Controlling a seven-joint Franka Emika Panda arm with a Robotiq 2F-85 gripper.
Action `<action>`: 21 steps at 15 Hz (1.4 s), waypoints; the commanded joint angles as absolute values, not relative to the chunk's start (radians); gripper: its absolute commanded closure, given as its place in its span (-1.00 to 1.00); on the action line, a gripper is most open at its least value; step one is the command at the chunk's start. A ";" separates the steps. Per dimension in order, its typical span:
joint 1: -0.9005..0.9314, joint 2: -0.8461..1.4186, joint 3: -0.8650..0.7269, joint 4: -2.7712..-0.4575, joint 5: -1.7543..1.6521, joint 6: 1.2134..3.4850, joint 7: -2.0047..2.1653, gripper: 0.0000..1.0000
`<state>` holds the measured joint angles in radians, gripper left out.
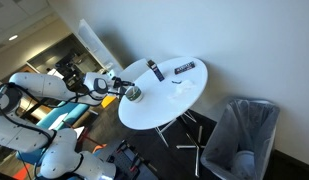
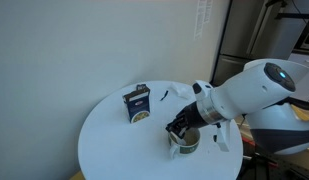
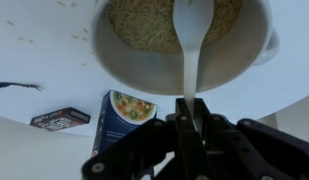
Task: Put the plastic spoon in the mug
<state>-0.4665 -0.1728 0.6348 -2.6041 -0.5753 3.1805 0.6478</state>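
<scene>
The mug [image 3: 124,70] is seen from above in the wrist view, grey with pale grains inside. It stands near the edge of the round white table [image 1: 179,95]. My gripper [image 3: 191,115] is shut on the handle of the white plastic spoon [image 3: 191,40]. The spoon's bowl reaches over the rim into the mug's opening. In both exterior views the gripper [image 1: 124,87] [image 2: 182,127] sits right at the mug [image 1: 134,92] [image 2: 186,143]. The spoon is too small to make out in the first of them.
A blue food box [image 2: 138,104] [image 3: 129,110] stands on the table behind the mug. One long dark box lies at the far side. A mesh bin [image 1: 244,140] stands on the floor beside the table.
</scene>
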 commanded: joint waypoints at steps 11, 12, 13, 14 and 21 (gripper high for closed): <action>-0.248 -0.264 0.446 -2.659 -0.486 3.160 0.618 0.94; -0.222 -0.263 0.422 -2.660 -0.472 3.133 0.614 0.94; -0.196 -0.263 0.398 -2.662 -0.455 3.108 0.610 0.94; -0.173 -0.266 0.375 -2.666 -0.437 3.084 0.605 0.94; -0.125 -0.368 0.275 -2.693 -0.367 2.976 0.596 0.94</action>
<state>-0.1308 -0.2888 0.3050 -2.6565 -0.3792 2.9959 0.6150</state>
